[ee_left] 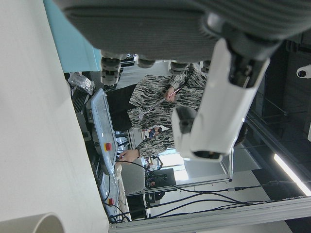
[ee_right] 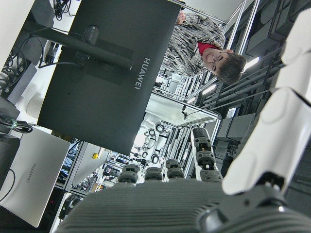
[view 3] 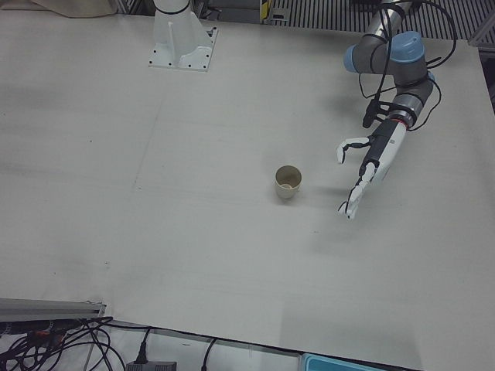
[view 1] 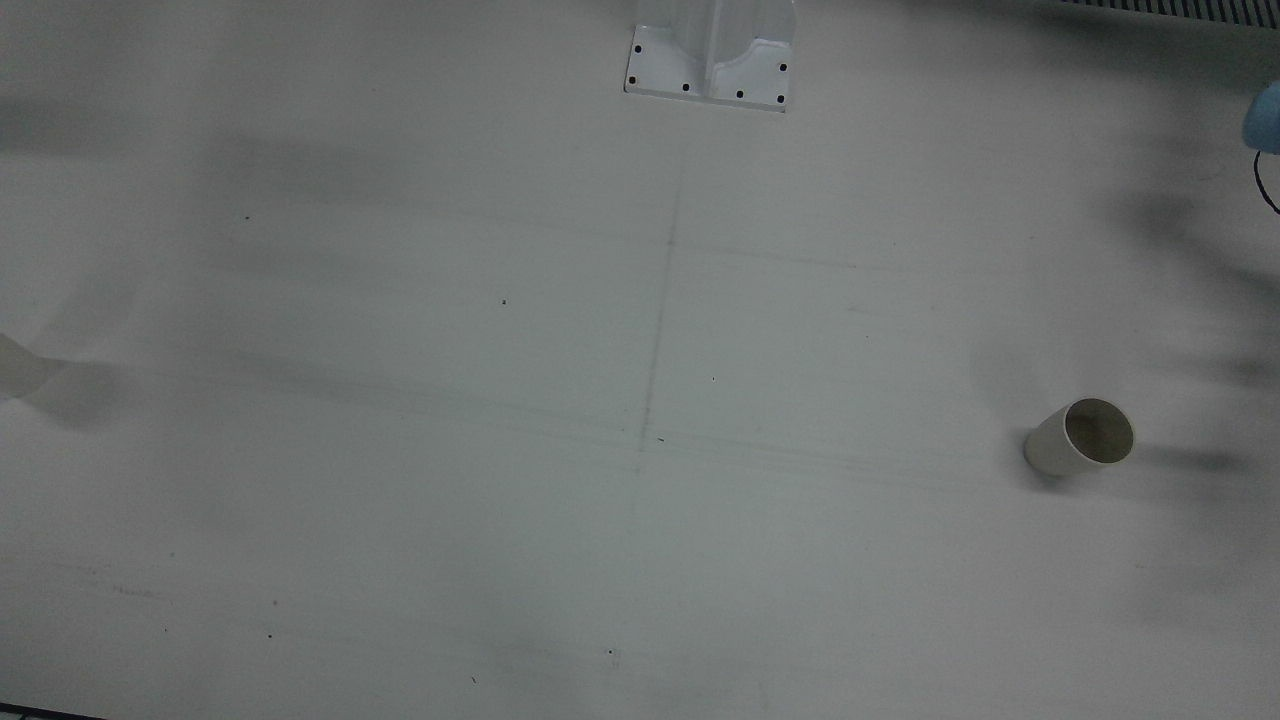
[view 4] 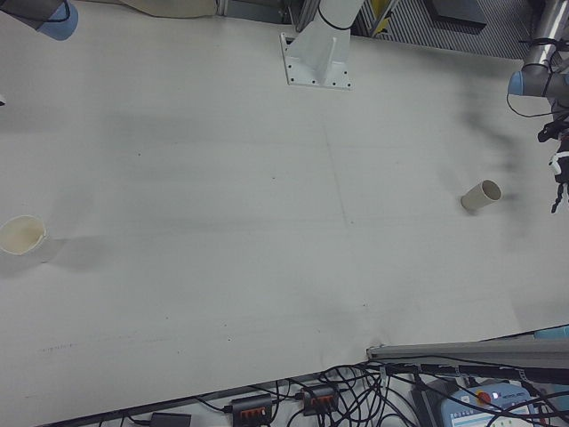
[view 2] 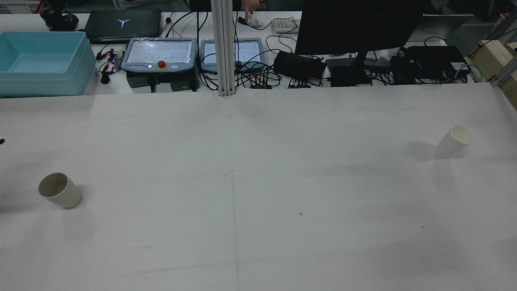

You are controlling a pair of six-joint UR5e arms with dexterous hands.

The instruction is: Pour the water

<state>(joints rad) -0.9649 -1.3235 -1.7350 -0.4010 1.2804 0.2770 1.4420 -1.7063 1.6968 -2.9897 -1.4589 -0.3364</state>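
Note:
A paper cup (view 2: 59, 190) stands upright on the white table on my left side; it also shows as the cup (view 3: 288, 182), the cup (view 1: 1085, 437) and the cup (view 4: 481, 195). My left hand (view 3: 363, 170) hovers open beside it, a short way off toward the table's edge, fingers spread and holding nothing. Its own camera shows the left hand (ee_left: 194, 58) from the palm side and the cup's rim (ee_left: 29, 224) at the bottom corner. A second white cup (view 2: 454, 141), also the cup (view 4: 22, 236), stands on my right side. My right hand (ee_right: 160, 208) is open and empty, away from that cup.
A teal bin (view 2: 40, 60), two teach pendants (view 2: 159, 54), a dark monitor (view 2: 355, 24) and cables line the far edge beyond the table. A vertical post (view 2: 224, 48) rises at the far middle. An arm pedestal (view 1: 712, 55) is bolted near the robot's side. A person (ee_right: 194, 39) stands beyond the monitor.

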